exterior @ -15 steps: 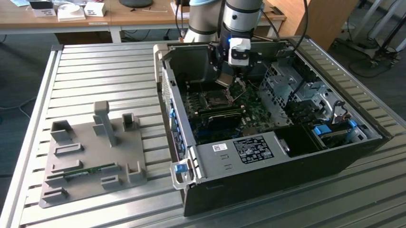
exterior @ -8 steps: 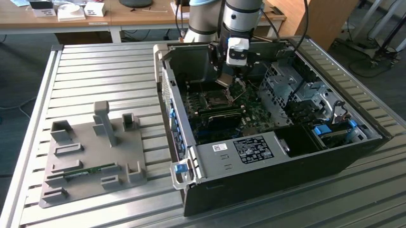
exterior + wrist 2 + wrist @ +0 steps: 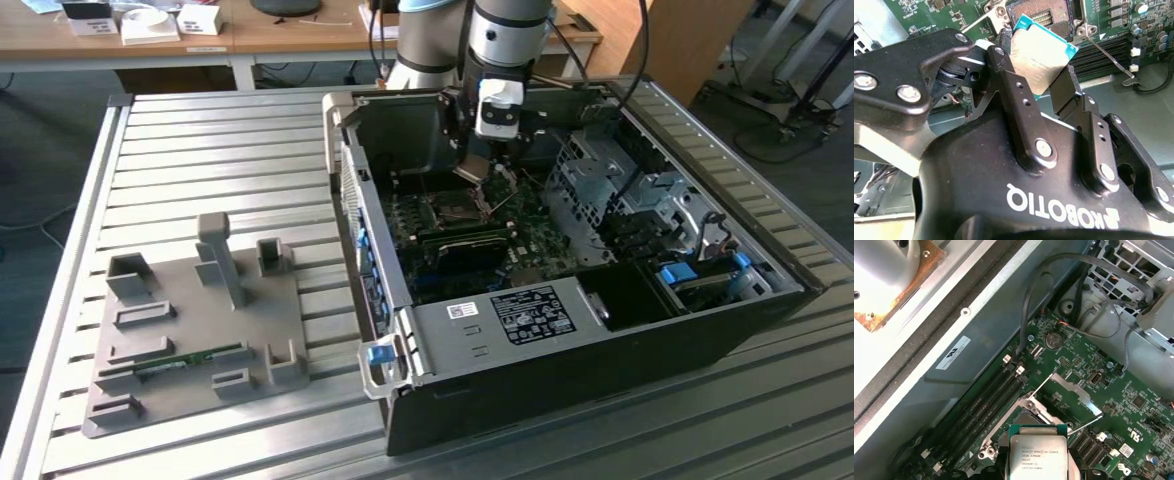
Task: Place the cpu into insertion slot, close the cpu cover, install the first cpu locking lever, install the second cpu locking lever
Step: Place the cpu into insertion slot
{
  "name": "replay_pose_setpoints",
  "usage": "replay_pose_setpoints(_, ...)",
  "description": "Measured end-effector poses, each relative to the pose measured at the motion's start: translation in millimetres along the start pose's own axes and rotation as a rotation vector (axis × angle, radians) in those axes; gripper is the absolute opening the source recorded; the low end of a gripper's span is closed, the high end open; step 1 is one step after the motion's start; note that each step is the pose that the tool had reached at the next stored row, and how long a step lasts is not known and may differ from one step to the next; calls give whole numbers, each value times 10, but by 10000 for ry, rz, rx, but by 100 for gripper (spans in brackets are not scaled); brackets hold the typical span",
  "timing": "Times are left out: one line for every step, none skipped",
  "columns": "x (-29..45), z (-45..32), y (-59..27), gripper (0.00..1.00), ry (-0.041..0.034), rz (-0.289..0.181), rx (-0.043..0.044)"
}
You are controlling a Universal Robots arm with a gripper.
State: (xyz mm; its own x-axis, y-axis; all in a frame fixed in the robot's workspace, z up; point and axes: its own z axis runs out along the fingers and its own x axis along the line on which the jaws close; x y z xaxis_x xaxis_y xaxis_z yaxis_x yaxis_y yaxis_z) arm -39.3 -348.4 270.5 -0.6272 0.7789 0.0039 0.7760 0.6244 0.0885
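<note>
The cpu (image 3: 1041, 55), pinched in the fingers (image 3: 1019, 100)
Held by two opposite edges and tilted, it hangs just above the insertion slot (image 3: 1046, 12) on the green motherboard (image 3: 1134, 405); the cpu cover (image 3: 1070, 388) stands raised.

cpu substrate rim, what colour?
Teal-green rim around the cpu, clearest in the second wrist view.

So everything's sitting on a silvery ribbed metal table (image 3: 200, 150) with long slats running across it. On the exterior view's left a flat grey plastic fixture plate with upright holders (image 3: 187, 335) is lying on the slats, and just beside it, towards the exterior view's right, a big open black computer case (image 3: 601, 385) is resting on its side
</note>
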Motion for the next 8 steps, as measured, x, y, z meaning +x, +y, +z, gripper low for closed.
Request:
replay_pose_setpoints(0,0,0,54,-11,128,-1)
replay_pose_setpoints(0,1,0,54,-23,263,-1)
replay_pose_setpoints(0,1,0,54,-35,398,-2)
replay_pose_setpoints(0,1,0,54,-43,488,-2)
replay_pose_setpoints(0,1,0,54,-44,506,-1)
replay_pose_setpoints(0,1,0,54,-45,507,-2)
replay_pose_setpoints(0,1,0,54,-45,508,-2)
replay_pose_setpoints(0,1,0,54,-45,508,-2)
